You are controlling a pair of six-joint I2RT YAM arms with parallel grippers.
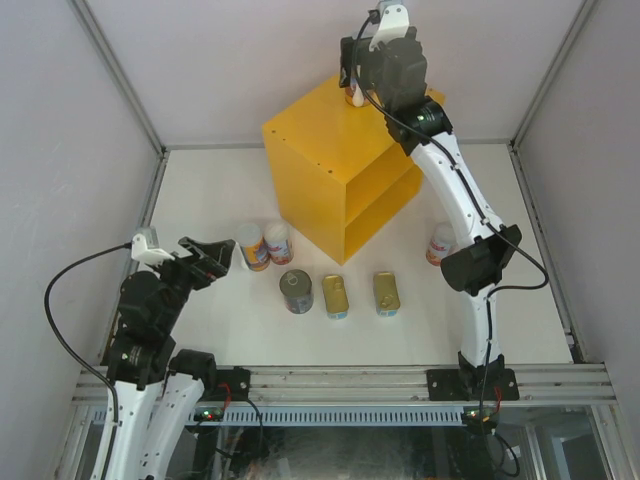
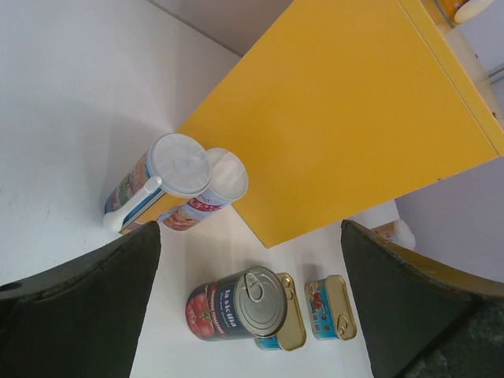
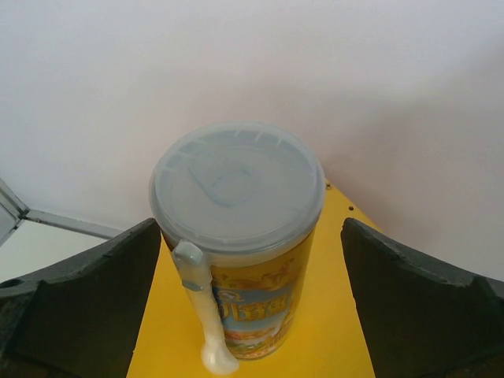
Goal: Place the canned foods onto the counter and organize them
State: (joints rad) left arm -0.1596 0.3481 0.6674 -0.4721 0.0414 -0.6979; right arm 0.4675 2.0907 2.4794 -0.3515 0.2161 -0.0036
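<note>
The yellow counter [image 1: 325, 165] stands at the table's middle back. One tall can [image 3: 244, 291] stands upright on its top's far corner; it also shows in the top view [image 1: 354, 96]. My right gripper [image 3: 248, 260] is open around this can, fingers apart from it on both sides. Two tall cans [image 1: 253, 247] [image 1: 278, 243] stand by the counter's left side. A dark round tin [image 1: 296, 291] and two flat gold-topped tins [image 1: 336, 296] [image 1: 386, 293] sit in front. A fourth tall can [image 1: 440, 243] stands to the right. My left gripper [image 1: 205, 258] is open and empty, left of the two cans.
Grey walls enclose the white table [image 1: 200, 200] on three sides. The right arm [image 1: 470, 220] reaches over the table's right part, beside the fourth tall can. The counter's inner shelf [image 1: 385, 205] faces front right. The left wrist view shows the round tin [image 2: 236, 307] and counter side [image 2: 346, 110].
</note>
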